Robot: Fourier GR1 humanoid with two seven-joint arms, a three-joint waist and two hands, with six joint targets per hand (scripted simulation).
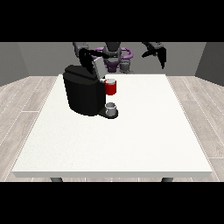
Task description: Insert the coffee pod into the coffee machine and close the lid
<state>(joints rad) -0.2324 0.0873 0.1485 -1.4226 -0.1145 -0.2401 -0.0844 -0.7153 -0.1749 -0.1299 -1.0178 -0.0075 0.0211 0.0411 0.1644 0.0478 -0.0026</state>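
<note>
Raised above the far right corner of the table, the hand at the view's right (159,53) hung with dark fingers pointing down and held nothing; it was well apart from everything on the tabletop. Whether those fingers were straight or curled could not be told.

Nearest the camera lay the broad front of the white table (113,144), bare up to the machine. On its left half stood the black coffee machine (83,94), a bulky dark body with a low base reaching toward the view's right. On that base sat a small grey cup (111,109), just beside the machine's body. Directly above the cup, at the machine's head, was a red part with a pale top (111,87), sitting where the coffee pod belonged; whether it was the pod itself or a piece of the brewer could not be told.

Farther back, the grey lid (97,65) stood tilted up over the top of the machine, not closed. The hand at the view's left (87,54) was at that lid's upper edge, its fingers too small and dark against the machine to read.
</note>
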